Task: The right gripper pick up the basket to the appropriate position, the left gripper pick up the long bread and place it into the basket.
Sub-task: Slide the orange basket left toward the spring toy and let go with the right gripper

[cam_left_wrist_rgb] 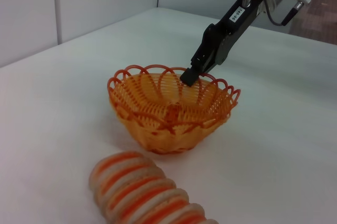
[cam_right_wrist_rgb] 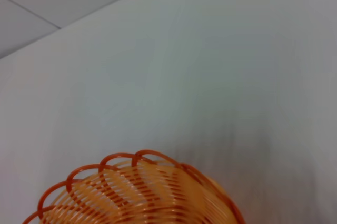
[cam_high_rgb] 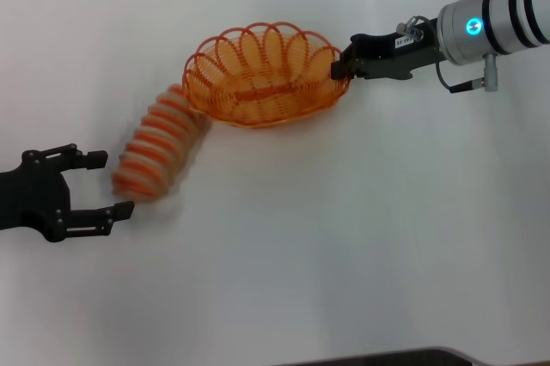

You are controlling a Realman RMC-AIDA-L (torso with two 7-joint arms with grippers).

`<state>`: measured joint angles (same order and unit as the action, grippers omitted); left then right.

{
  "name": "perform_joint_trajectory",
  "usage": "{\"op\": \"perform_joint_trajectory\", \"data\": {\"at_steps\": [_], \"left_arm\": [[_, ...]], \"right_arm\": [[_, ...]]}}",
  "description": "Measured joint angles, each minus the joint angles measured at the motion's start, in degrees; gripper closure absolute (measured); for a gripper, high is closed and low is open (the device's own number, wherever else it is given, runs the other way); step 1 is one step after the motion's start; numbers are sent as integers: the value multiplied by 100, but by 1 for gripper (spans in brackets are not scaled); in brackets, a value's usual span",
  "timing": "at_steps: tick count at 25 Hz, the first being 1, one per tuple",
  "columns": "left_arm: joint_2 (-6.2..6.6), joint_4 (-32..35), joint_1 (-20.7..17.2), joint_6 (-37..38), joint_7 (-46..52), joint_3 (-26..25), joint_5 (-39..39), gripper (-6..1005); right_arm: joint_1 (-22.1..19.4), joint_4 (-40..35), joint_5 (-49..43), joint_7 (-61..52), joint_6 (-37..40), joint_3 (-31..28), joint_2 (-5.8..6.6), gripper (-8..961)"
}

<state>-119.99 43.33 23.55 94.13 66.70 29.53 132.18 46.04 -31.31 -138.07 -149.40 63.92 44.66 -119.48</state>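
Observation:
The orange wire basket [cam_high_rgb: 258, 115] stands on the white table, back of centre. My right gripper [cam_high_rgb: 340, 66], black with a white label, is at the basket's right rim and shut on it; the left wrist view shows the same right gripper [cam_left_wrist_rgb: 190, 74] pinching the far rim of the basket [cam_left_wrist_rgb: 169, 134]. The basket's scalloped rim [cam_right_wrist_rgb: 122, 160] shows only along the bottom of the right wrist view. The long bread [cam_high_rgb: 158, 148], tan with orange stripes, lies slanted with its upper end against the basket's left side. Just left of the bread's lower end, my all-black left gripper [cam_high_rgb: 108, 184] is open and not touching it. The bread [cam_left_wrist_rgb: 141, 191] is close before the left wrist camera.
The white table [cam_high_rgb: 361, 237] stretches to the front and right. A dark edge shows at the table's front border. A pale wall panel rises behind the table in the left wrist view.

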Motion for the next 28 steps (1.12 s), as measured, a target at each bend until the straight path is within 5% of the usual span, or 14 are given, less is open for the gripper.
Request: {"op": "perform_joint_trajectory", "data": {"at_steps": [9, 20, 28], "left_arm": [[9, 0, 0, 1, -4, 0, 0, 141], [19, 0, 0, 1, -6, -25, -37, 142], [-11, -20, 19, -2, 29, -82, -65, 142]], "right_arm": [[-15, 20, 9, -67, 8, -10, -6, 848], [-139, 17, 327, -36, 126, 11, 2, 433], [-517, -264, 872, 409, 233, -9, 30, 276]]}}
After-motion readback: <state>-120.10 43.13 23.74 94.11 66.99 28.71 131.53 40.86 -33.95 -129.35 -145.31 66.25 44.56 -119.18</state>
